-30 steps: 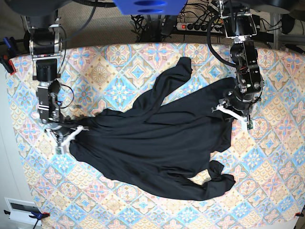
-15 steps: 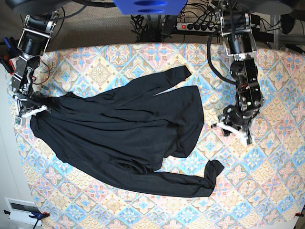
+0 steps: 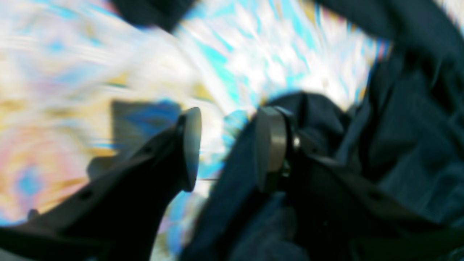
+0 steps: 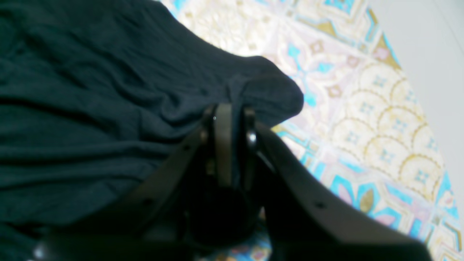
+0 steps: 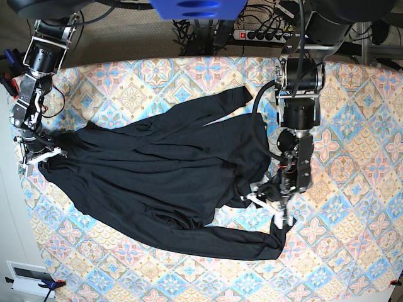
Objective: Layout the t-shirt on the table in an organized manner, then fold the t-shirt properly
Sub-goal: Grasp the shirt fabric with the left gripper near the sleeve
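Your right gripper (image 5: 39, 153) is clamped on the shirt (image 5: 157, 170) hem at nine o'clock, near the table (image 5: 352, 251) edge; pull further that way and fabric slides off the table. Your left gripper (image 5: 267, 207) hangs with jaws apart at four o'clock, by the bunched edge, nothing between its pads (image 3: 266, 145) that you can trust. The wrist view is blurred, so closing now risks pinching several layers or the tablecloth. The shirt lies skewed across the middle, one sleeve trailing at five o'clock.
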